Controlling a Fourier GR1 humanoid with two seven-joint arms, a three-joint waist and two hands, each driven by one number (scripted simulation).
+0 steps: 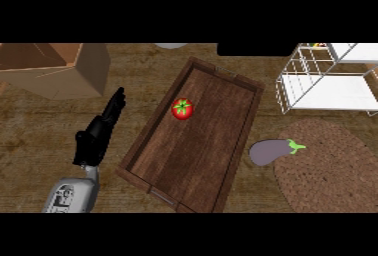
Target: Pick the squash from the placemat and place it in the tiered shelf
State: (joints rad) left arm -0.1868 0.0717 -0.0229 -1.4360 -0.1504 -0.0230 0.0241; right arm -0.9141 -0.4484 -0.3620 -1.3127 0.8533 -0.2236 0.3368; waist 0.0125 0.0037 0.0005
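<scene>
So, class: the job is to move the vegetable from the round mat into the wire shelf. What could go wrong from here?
1. The eggplant lies half off the placemat, right beside the wooden tray; a reach could nudge it against the tray's wall.
2. Only the left hand shows, open, left of the tray.
3. The tiered shelf has thin wires that could snag.

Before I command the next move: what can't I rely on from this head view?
- Right hand: not in view at all.
- Tiered shelf: cut off by the top and right edges, so its full extent is unknown.
- Something small and colourful on the shelf's top: too small to identify.
- Placemat: lower part cut off; the vegetable at its left edge looks purple, like an eggplant, not a squash.
- Left hand: fingers straight, holding nothing.
</scene>
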